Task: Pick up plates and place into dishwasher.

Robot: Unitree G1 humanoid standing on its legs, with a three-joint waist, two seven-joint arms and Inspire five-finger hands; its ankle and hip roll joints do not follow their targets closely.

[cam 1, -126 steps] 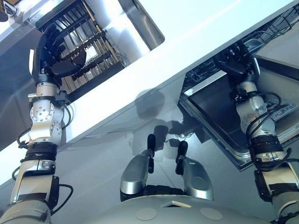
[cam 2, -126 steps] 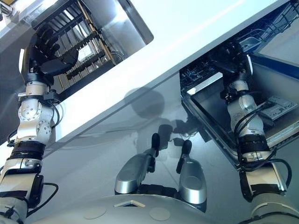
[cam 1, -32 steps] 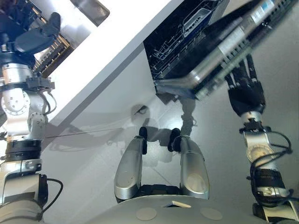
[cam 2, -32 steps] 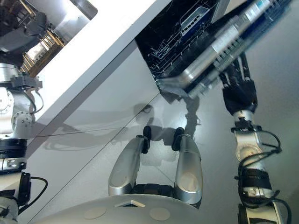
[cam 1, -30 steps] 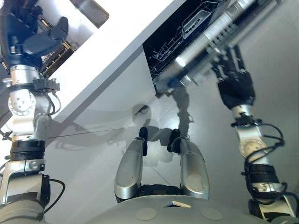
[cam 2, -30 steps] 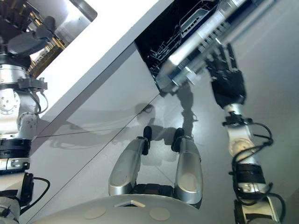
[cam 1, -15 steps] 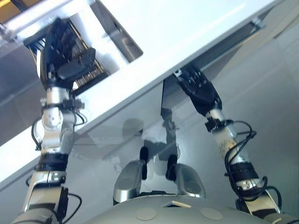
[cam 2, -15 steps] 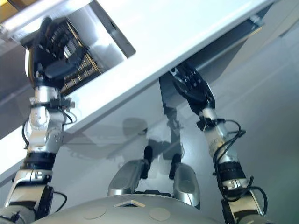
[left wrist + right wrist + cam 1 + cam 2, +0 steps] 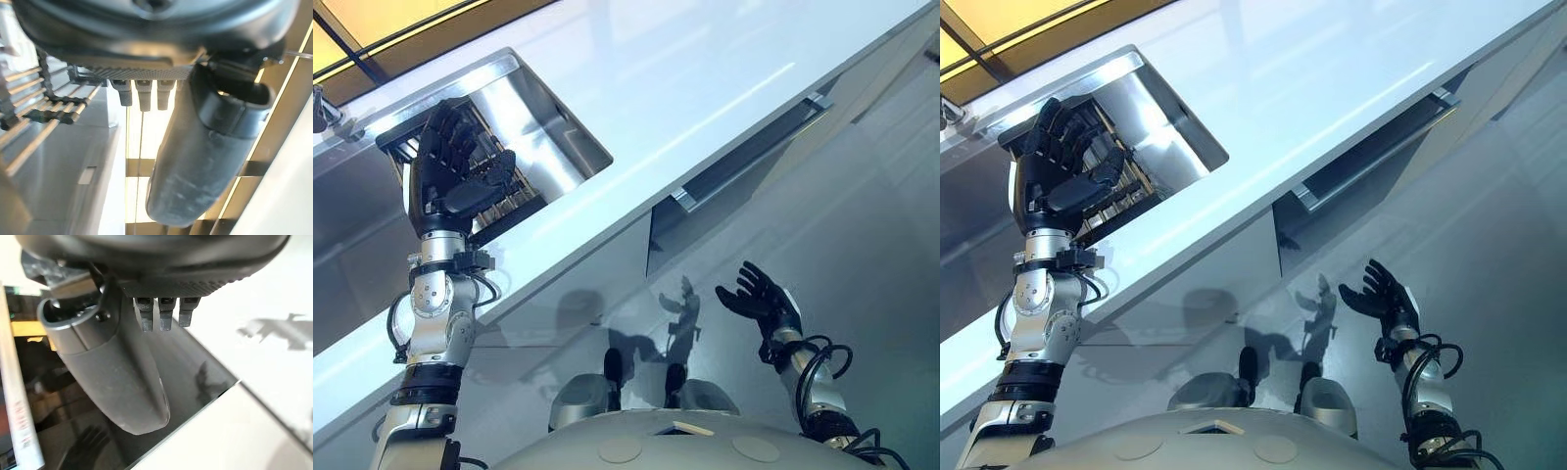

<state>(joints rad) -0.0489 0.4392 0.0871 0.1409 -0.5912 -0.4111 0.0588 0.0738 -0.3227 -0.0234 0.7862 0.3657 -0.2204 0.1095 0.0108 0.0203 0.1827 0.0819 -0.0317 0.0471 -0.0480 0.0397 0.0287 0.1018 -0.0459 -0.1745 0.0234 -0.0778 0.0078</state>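
Fingers of the left hand (image 9: 453,176) spread open, empty, over the dish rack (image 9: 494,201) in the sink (image 9: 553,137). Right hand (image 9: 761,299) open, empty, below the closed dishwasher door (image 9: 744,162). Plates not discernible.

Both eye views look down from the head (slightly offset), sharing the counter (image 9: 636,108), sink (image 9: 543,132) and floor; each wrist camera peers closely along its own hand.
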